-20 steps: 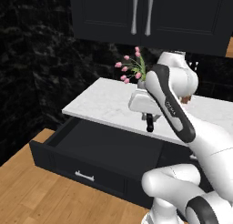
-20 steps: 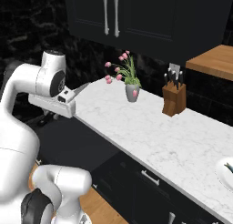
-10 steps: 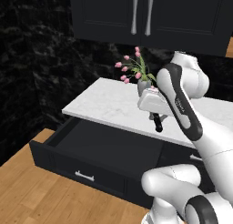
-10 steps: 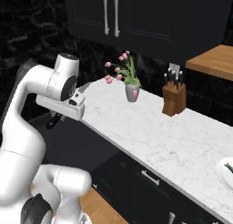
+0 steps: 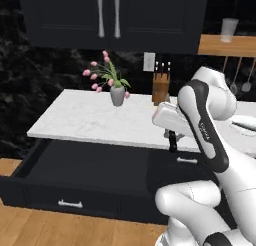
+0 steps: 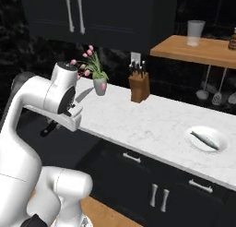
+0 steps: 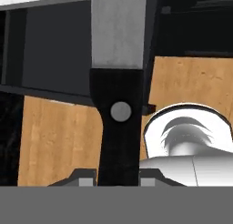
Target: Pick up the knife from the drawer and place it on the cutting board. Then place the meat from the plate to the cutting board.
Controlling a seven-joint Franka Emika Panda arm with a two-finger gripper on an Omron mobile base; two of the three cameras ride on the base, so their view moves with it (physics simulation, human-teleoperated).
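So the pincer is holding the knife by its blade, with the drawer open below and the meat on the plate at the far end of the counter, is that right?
Not quite. The pincer is shut on the knife by its dark handle, not its blade; the hand view shows the grey blade pointing away from the fingertips. The rest holds: the drawer is open below, and the meat lies on the plate at the far end of the counter.
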